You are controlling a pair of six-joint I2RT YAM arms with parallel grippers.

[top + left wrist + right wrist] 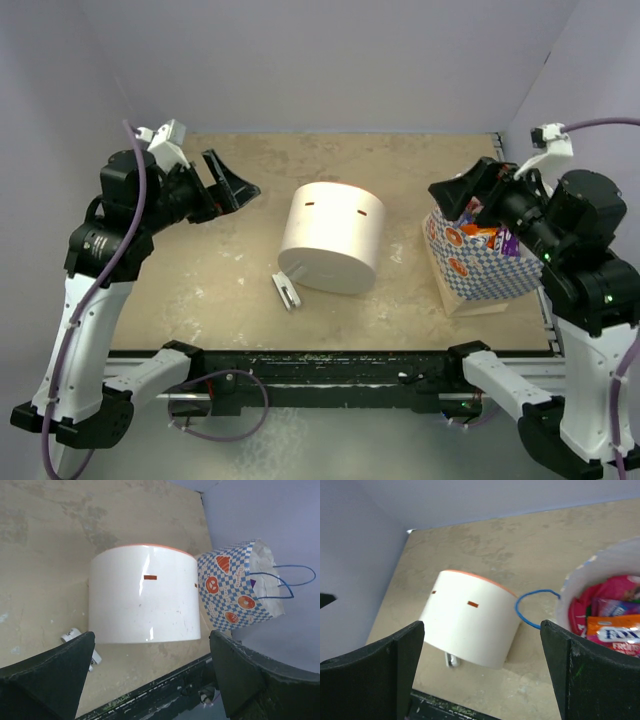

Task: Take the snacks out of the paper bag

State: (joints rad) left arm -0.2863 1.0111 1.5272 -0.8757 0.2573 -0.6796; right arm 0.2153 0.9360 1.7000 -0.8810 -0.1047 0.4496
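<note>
Reaching into the paper bag (490, 278) looks like the risky part. It stands at the right of the overhead view with its mouth open upward. The right gripper (458, 193) hangs just above the rim, jaws spread wide and holding nothing. The snacks (615, 622) sit packed inside, with pink, orange and purple showing at the right edge of the right wrist view. The bag looks light and nothing pins it, so a finger catching the rim or the blue string handle (532, 605) could tip or drag it. Glossy packets may slip from a shallow pinch, or two may lift together. The left gripper (232, 180), jaws also apart, hangs at upper left, well apart from the bag, beyond the white cylinder (332, 237).
</note>
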